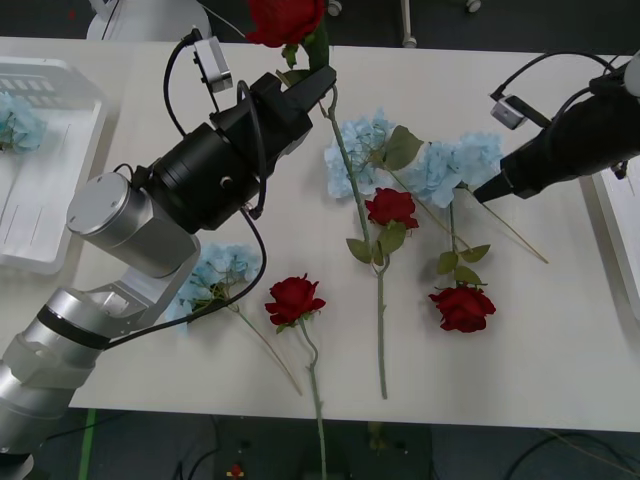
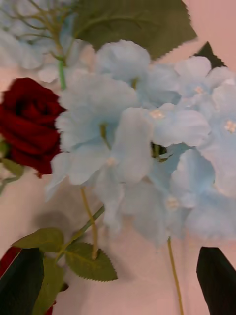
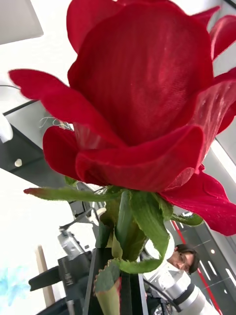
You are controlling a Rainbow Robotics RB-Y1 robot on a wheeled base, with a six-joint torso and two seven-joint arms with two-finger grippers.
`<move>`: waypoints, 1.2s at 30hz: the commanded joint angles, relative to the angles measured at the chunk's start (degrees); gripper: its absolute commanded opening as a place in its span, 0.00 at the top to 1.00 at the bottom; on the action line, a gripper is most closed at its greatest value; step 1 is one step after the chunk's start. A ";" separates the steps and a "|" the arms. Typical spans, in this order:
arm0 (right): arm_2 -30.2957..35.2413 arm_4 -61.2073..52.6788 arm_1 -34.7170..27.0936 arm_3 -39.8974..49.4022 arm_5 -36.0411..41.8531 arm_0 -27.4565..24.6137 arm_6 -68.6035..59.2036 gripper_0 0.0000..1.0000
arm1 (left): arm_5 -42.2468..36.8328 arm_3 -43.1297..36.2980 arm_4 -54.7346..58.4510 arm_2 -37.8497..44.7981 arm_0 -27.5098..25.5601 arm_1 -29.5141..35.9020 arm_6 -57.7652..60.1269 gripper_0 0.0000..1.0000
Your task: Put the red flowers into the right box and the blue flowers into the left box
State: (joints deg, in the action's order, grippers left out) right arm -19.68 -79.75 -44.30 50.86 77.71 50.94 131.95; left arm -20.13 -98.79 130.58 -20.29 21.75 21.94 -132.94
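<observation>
Front view: a red rose (image 1: 285,18) is held aloft by the left pincer (image 1: 318,82), which is closed on the stem just below the bloom, so that the stem hangs down toward the counter (image 1: 560,380). In the left wrist view the bloom (image 3: 142,98) is seen upright directly above the closed fingers (image 3: 105,275), the long axis of the flower running crosswise to the pincer. The right box (image 1: 622,235) lies at the far right edge of the counter, well apart from the held rose and on the other side of the right arm; the carry is therefore judged to run across the whole flower pile. The left box (image 1: 45,170), with one blue flower (image 1: 15,122) inside, lies on the opposite side of the held rose. The right pincer (image 1: 480,190) hovers open just above a blue flower (image 2: 142,147), its black fingers (image 2: 219,278) spread either side of the cluster. Three red roses and three blue flowers remain on the counter near the held rose's stem.
</observation>
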 commanded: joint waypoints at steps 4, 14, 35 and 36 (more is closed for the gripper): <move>-2.38 -20.53 -7.82 1.26 7.19 2.32 3.67 0.10 | 0.53 -2.73 1.26 -0.89 2.86 0.03 1.37 1.00; -2.03 -38.64 -10.99 17.96 2.89 -5.24 -1.87 0.10 | 0.53 -2.64 0.73 -0.89 3.03 0.30 1.54 1.00; -0.18 -30.82 -3.34 42.83 -9.15 -17.11 -13.38 0.10 | 0.62 -2.64 1.17 -0.89 3.03 1.97 2.42 1.00; -0.09 -29.67 -2.64 43.18 -9.50 -17.11 -14.26 0.10 | 0.62 -2.64 1.17 -0.89 3.03 1.97 2.42 1.00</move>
State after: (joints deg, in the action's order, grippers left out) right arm -19.76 -111.93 -49.95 91.21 69.49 33.73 121.70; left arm -20.02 -98.81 131.14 -20.31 22.12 22.19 -132.93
